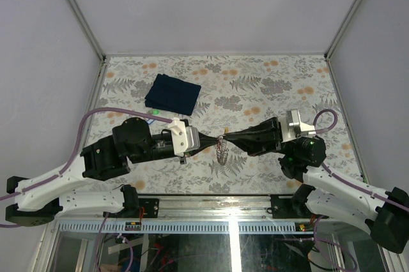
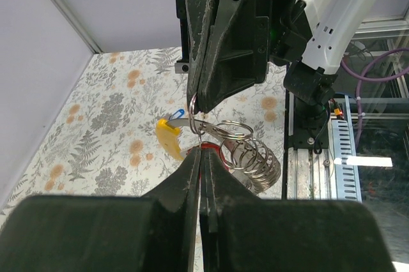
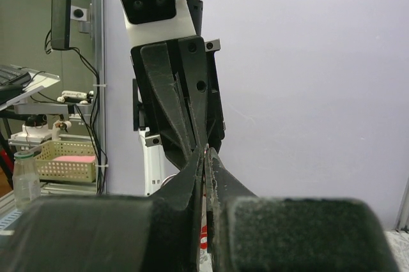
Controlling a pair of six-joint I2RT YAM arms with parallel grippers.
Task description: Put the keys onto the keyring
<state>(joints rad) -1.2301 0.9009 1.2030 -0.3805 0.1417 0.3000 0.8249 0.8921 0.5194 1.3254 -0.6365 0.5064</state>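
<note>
My two grippers meet tip to tip above the middle of the table. The left gripper [image 1: 214, 142] [image 2: 203, 152] is shut on the thin wire of the keyring [image 2: 191, 111]. The right gripper [image 1: 229, 138] [image 3: 206, 151] is shut on the same loop from the other side, and its tip [image 2: 199, 107] shows from above in the left wrist view. A bunch of keys [image 1: 222, 153] dangles below the tips, with a yellow tag [image 2: 169, 138], a red tag [image 2: 213, 149], a metal coil [image 2: 217, 128] and several small split rings [image 2: 257, 163]. A green-tagged key [image 1: 152, 112] lies on the table.
A dark blue folded cloth [image 1: 172, 92] lies at the back left, next to the green-tagged key. The floral table cover [image 1: 268, 87] is walled in on three sides. A metal rail [image 1: 211, 203] runs along the near edge by the arm bases.
</note>
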